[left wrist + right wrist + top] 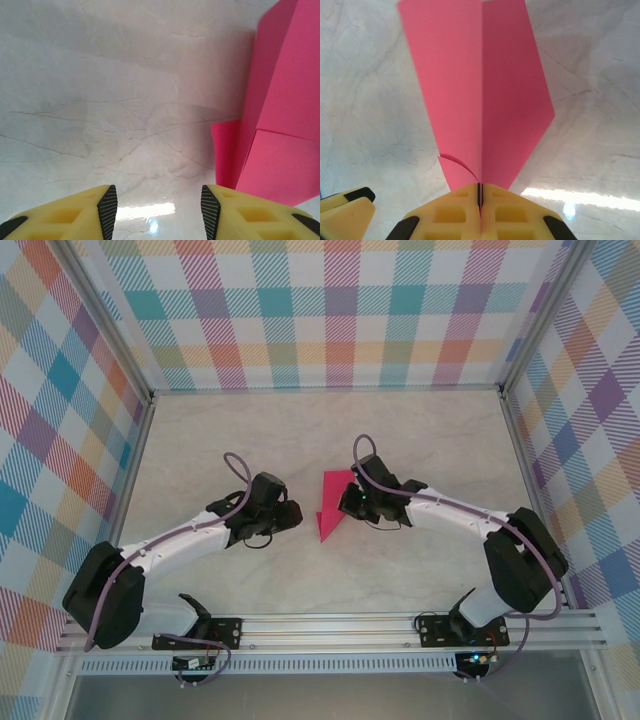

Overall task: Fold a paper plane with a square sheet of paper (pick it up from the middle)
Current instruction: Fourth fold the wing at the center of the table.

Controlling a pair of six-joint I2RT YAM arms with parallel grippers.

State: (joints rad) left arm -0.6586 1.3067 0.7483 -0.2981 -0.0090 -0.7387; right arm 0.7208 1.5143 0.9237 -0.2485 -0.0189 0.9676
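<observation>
**Plane:** The plane (330,510) was bright pink-red paper, plain, folded along a central crease into a narrow tapering shape. In the right wrist view (485,100) two layers met at that crease, with a small curled flap beside the fingers. It sat at the middle of the pale marbled table (420,440), between the two grippers.

**Right arm:** It reached in from the right, forearm stretched leftward. The right gripper (347,502) (480,192) was pressed together, pinching the plane at its crease.

**Left arm:** It reached in from the left. The left gripper (294,512) (159,205) was spread and held nothing, just beside the plane (285,125). Whether its right finger touched the paper could not be told.
</observation>
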